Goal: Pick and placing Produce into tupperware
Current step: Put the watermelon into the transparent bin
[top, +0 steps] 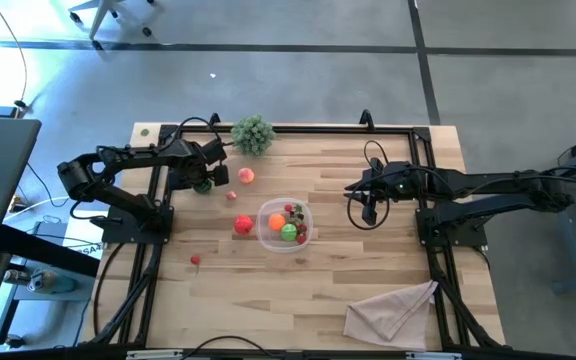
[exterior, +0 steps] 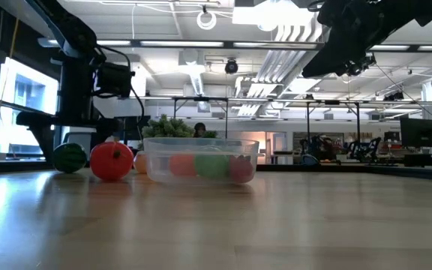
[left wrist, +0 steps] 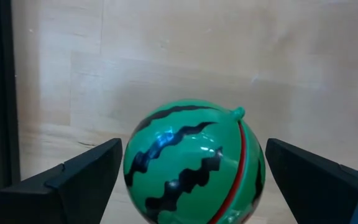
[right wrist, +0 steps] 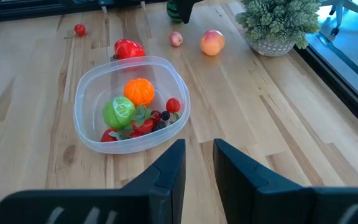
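Both fingers of the wide-open, empty left claw (left wrist: pixel 191 180) are set astride the round green striped toy watermelon (left wrist: pixel 194 163); an even, centred closing is advised.

Left claw (top: pixel 204 181) sits low near the counter's far left corner, fingers (left wrist: pixel 86 171) spread wide apart, while the right arm reaches in from the right edge, its claw (top: pixel 369 207) raised, fingers (right wrist: pixel 166 165) drawn close with a narrow gap.
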You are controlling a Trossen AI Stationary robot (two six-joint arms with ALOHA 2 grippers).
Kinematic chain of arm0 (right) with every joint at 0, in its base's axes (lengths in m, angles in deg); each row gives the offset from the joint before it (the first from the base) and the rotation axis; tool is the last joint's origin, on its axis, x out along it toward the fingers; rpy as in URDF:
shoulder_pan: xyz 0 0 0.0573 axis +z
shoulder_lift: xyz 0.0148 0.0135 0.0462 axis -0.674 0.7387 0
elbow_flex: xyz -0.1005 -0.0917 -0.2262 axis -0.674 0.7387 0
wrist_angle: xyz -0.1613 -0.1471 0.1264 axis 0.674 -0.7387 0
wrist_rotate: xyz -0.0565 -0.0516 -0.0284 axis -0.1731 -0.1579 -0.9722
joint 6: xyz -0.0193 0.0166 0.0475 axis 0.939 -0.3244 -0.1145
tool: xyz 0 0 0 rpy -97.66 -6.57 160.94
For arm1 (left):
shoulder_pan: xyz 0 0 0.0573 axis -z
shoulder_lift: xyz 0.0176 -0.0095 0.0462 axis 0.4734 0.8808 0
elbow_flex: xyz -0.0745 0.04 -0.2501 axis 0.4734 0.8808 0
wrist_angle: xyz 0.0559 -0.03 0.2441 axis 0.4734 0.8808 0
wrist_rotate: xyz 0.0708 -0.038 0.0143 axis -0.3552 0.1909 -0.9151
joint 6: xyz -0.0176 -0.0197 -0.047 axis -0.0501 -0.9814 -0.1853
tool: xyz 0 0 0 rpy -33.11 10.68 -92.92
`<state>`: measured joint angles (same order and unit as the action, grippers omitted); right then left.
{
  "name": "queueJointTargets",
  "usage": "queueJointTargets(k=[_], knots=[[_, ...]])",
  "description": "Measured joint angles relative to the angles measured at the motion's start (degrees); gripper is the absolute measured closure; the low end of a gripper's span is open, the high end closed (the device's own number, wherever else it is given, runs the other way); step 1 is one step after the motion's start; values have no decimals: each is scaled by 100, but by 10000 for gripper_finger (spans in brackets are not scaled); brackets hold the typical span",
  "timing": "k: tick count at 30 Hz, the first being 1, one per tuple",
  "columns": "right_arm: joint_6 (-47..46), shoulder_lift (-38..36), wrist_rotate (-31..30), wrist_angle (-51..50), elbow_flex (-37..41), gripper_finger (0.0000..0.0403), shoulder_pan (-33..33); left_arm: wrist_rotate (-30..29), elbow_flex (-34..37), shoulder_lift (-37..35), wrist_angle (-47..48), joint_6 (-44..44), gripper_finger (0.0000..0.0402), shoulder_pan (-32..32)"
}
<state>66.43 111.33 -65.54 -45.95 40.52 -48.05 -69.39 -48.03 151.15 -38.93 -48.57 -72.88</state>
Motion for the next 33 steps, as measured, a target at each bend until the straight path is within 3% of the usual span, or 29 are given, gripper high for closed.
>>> queueJointTargets(k=[14, 26, 33], knots=[[0, 2, -1, 0, 0, 331, -2, 2, 0, 0, 2, 306, 20, 1], [0, 1, 0, 0, 0, 331, -1, 199, -7, 0, 35, 605, 108, 4], [0, 0, -1, 0, 0, 331, 0, 224, -9, 0, 33, 605, 99, 4]])
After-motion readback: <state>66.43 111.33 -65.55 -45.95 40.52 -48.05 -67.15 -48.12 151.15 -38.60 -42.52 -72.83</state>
